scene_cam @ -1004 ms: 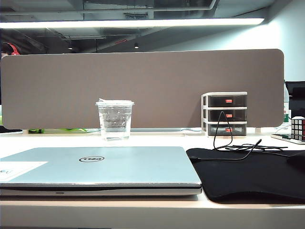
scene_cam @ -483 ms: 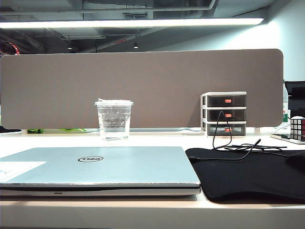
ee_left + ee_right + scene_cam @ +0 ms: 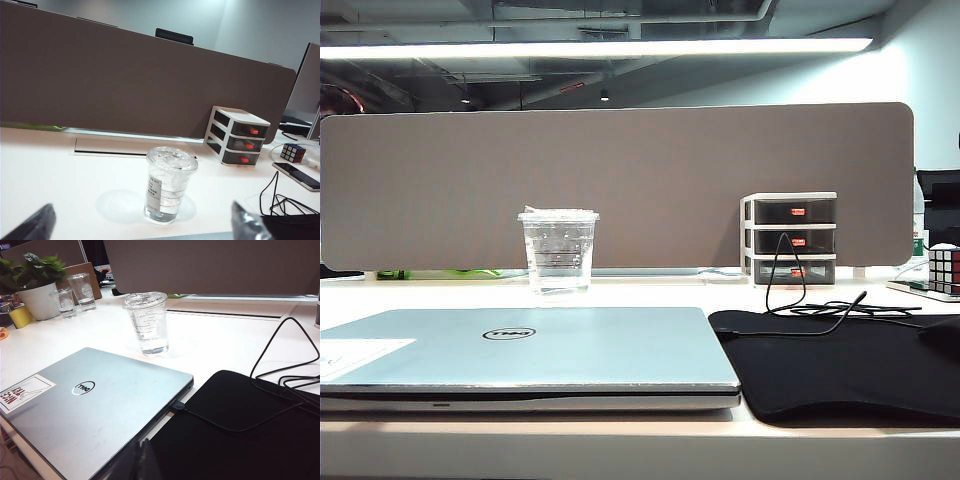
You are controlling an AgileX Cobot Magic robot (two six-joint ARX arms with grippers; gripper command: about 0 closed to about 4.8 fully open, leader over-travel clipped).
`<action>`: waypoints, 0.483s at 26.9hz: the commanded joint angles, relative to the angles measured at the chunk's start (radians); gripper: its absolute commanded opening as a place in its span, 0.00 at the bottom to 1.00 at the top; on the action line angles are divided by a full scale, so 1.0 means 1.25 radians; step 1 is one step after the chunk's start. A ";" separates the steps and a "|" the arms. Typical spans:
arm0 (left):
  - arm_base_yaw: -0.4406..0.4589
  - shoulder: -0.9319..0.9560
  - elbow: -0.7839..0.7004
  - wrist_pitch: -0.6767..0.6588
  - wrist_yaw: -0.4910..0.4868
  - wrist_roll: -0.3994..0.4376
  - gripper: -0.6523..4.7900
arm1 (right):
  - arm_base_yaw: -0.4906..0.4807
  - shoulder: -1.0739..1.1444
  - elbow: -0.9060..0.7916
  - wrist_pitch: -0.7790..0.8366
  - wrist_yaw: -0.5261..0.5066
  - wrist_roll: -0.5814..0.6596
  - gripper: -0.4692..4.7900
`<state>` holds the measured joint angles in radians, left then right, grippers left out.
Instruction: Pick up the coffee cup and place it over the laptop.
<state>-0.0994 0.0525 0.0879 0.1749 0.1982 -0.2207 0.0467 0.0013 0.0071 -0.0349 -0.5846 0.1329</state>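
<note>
The coffee cup, clear with a flat lid and some clear liquid, stands upright on the white table behind the laptop. The silver-grey laptop lies closed, lid up. Neither arm shows in the exterior view. In the left wrist view my left gripper is open, its dark fingertips wide apart, with the cup standing a short way ahead between their lines and apart from them. My right gripper is shut and empty, held well above table height, short of the laptop and the black mat; the cup stands beyond.
A brown partition closes the back of the table. A small drawer unit stands at the back right, with a black cable running onto the mat. A Rubik's cube sits far right. A potted plant and two glasses stand far left.
</note>
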 commanded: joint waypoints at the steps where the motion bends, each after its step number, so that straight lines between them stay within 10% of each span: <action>1: 0.000 0.062 0.036 0.062 0.006 0.004 0.98 | 0.000 -0.002 -0.005 0.012 -0.018 0.002 0.08; 13: 0.000 0.476 0.109 0.339 0.071 0.055 0.98 | 0.001 -0.002 -0.005 0.010 -0.019 0.001 0.08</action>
<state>-0.0994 0.5999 0.2230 0.5354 0.2501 -0.1711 0.0467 0.0013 0.0071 -0.0353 -0.6060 0.1337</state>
